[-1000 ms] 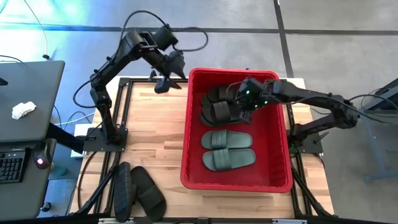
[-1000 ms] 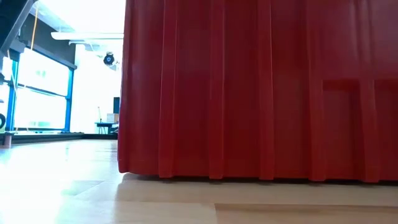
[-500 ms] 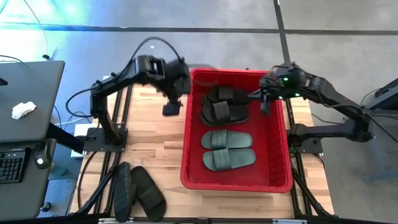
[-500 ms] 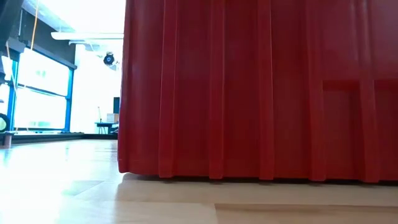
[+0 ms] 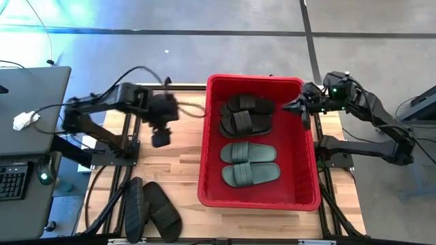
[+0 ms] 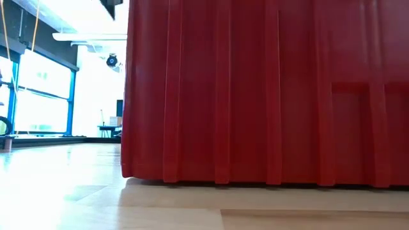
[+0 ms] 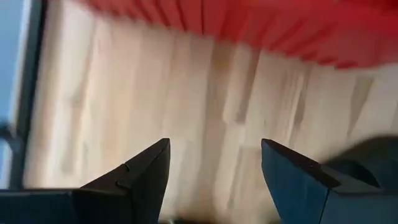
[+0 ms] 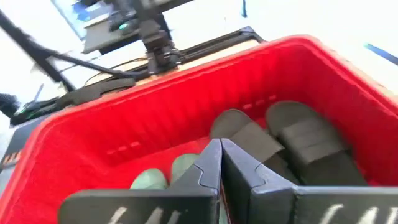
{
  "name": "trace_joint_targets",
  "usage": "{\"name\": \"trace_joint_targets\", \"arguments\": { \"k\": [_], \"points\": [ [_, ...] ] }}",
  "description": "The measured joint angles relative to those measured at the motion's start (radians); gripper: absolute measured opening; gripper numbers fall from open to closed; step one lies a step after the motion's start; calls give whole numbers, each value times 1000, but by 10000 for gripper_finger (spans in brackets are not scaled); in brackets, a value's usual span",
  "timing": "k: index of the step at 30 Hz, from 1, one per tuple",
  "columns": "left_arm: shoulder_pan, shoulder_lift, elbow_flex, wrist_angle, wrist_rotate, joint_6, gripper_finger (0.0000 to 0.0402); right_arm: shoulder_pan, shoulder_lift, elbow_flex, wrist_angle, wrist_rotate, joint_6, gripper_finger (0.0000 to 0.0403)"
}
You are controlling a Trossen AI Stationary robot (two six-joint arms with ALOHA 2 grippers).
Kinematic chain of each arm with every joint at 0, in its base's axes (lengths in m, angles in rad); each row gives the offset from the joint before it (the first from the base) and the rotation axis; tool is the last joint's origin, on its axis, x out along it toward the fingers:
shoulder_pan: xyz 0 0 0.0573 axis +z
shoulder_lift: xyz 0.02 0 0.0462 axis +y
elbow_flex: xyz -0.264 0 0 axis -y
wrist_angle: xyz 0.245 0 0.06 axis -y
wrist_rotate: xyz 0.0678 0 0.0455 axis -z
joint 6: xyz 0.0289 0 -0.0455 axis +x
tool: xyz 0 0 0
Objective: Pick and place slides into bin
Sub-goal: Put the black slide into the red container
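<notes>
we start at the near edge of the table point(image 5: 163, 170), where two black slides point(image 5: 151, 209) lie side by side at the left front corner, outside the bin, long axes running near-to-far and tilted a little. these are what's left to pick, we judge. the left gripper point(image 5: 161, 138) hangs over bare wood just left of the bin, fingers parted and empty; in the left wrist view the left gripper point(image 7: 214, 180) shows only wood between its fingers point(image 7: 146, 171) and the red wall beyond. the black slides lie nearer than that gripper, toward the table's front and slightly left, so the left arm is clearly the closer one; the coming move looks like a reach back toward the front edge, with the wrist turned so the fingers cross the strap rather than the long axis. next the bin point(image 5: 208, 146), right of centre: it holds two dark green slides point(image 5: 250, 163) in the near half, long axes left-right, and two more black slides point(image 5: 246, 113) in the far half, also lying crosswise. farthest, the right gripper point(image 5: 302, 106) sits at the bin's far right rim, fingers clenched on nothing, waiting.
</notes>
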Motion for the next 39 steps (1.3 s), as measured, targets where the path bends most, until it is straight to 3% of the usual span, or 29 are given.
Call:
{"name": "trace_joint_targets", "arguments": {
  "k": [2, 6, 15, 24, 29, 39],
  "points": [
    [-21, -77, -107, -1, 17, -75, 234, 0, 0, 0, 0, 35, 36, 0],
    [-91, -207, -297, 19, 155, -199, 234, 0, 0, 0, -1, 85, 116, 0],
    [-374, -335, -566, 336, 352, -350, 234, 0, 1, 0, -1, 104, 251, 0],
    [-589, -313, -722, 735, 312, -642, 234, 0, 2, 0, -9, 103, 189, 0],
    [-649, -253, -776, 853, 260, -797, 234, 0, 2, -1, -31, 70, 173, 0],
    [-693, -31, -782, 969, 420, -994, 234, 0, 7, -1, -73, 36, 91, 0]
  ]
}}
